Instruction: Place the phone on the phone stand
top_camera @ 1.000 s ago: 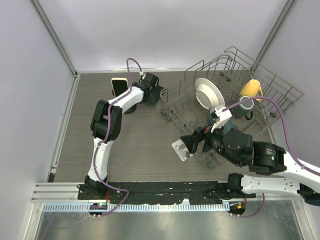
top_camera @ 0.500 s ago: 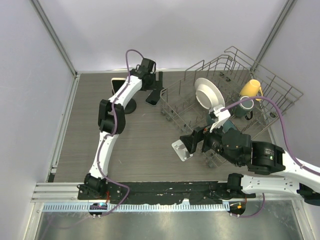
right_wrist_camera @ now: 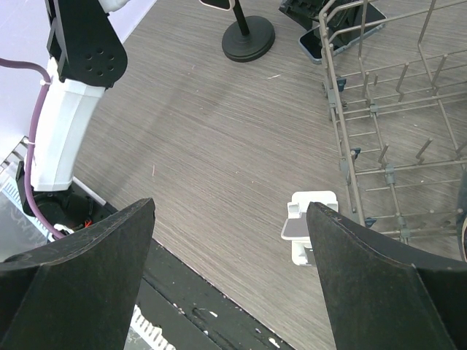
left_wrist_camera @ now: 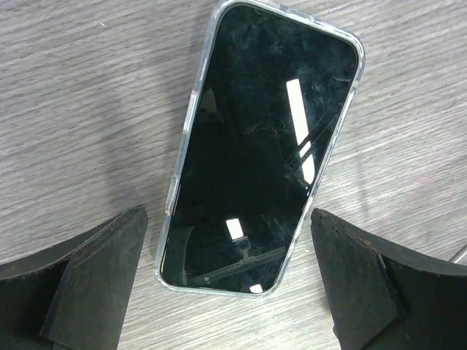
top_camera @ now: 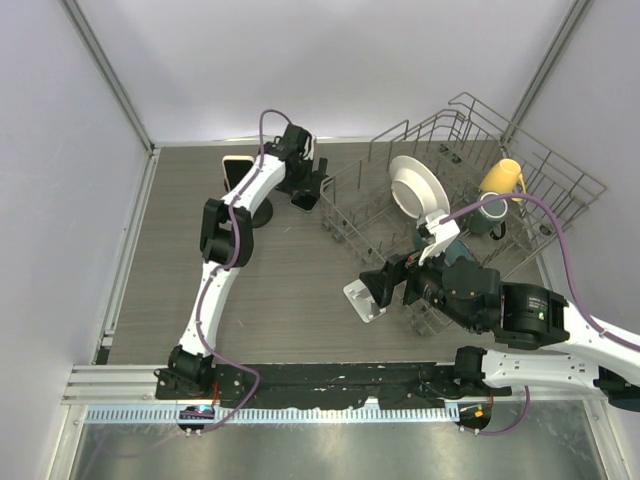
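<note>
left pincer [left_wrist_camera: 228, 244] dropped closer over phone [left_wrist_camera: 266, 138]; jaws apart; screen up

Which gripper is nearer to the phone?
The left gripper: it is open directly above the phone, while the right gripper hovers by the dish rack.

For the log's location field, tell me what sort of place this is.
Probably a robot test cell, not a home kitchen: plain walls box in a table, the left arm and right arm are bolted to a rail at its edge, and a dish rack and phone look staged.
</note>
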Robot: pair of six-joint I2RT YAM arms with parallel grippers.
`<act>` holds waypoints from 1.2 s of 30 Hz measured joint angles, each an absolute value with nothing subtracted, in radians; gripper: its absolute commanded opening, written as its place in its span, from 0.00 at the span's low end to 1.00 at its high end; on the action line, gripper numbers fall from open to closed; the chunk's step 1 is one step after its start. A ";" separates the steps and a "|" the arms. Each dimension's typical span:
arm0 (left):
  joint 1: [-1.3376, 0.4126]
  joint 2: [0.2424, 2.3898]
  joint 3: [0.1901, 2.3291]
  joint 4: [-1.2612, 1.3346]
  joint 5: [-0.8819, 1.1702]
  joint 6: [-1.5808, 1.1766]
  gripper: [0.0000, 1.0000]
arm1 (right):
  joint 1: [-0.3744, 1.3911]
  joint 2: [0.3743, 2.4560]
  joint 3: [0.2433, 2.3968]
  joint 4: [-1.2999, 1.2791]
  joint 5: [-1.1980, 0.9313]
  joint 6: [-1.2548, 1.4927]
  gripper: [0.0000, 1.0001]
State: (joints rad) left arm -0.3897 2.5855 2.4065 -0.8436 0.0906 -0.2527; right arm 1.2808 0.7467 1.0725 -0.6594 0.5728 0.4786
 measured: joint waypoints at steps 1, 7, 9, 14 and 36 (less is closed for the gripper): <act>-0.392 2.584 2.402 -0.840 0.088 -0.248 1.00 | 1.281 0.747 1.072 -0.659 0.572 0.479 0.90; -0.407 2.563 2.352 -0.806 0.052 -0.213 1.00 | 1.281 0.754 1.071 -0.659 0.572 0.479 0.90; -0.415 2.563 2.350 -0.806 0.032 -0.200 1.00 | 1.281 0.754 1.071 -0.659 0.572 0.479 0.91; -0.432 2.555 2.324 -0.790 -0.015 -0.181 0.94 | 1.281 0.754 1.071 -0.659 0.572 0.479 0.90; -0.455 2.453 2.156 -0.793 -0.144 -0.301 0.95 | 1.281 0.765 1.068 -0.650 0.563 0.477 0.90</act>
State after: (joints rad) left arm -0.4545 2.4527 2.1563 -0.7929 -0.1444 -0.3012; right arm 1.2808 0.7654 1.0683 -0.6498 0.5629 0.4767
